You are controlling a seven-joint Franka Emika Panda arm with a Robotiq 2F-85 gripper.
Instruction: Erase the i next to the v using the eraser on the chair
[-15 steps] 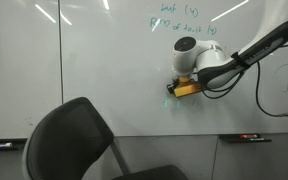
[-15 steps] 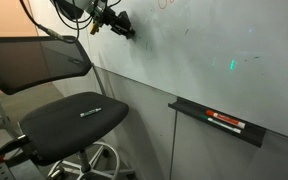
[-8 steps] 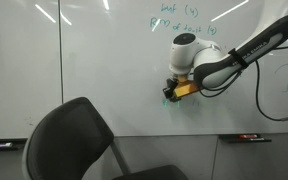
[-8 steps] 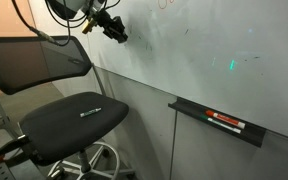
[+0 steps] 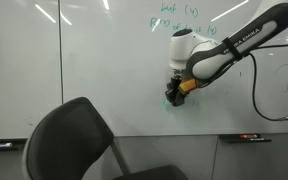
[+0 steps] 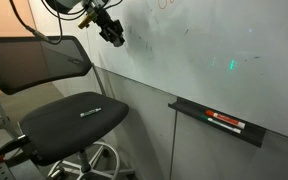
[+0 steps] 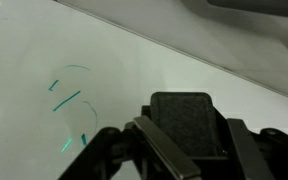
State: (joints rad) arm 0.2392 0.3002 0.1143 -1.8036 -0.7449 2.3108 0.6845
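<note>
Black chair (image 5: 72, 140) stood at lower left, in front of whiteboard (image 5: 94, 70). Small teal strokes (image 7: 68, 98) lay on board left of tool in wrist view; i and v could not be told apart among them. Gripper (image 5: 172, 95) was at mid-board, below large teal writing (image 5: 179, 20), fingers pinched on dark eraser (image 7: 187, 112). Eraser was held a little away from board. Marker tray (image 6: 246, 136) hung at right, markers (image 6: 224, 121) lying in it.

Black chair (image 5: 70, 140) with broad curved back, upright, black eraser (image 7: 184, 122) near small faint teal strokes (image 7: 68, 98)
</note>
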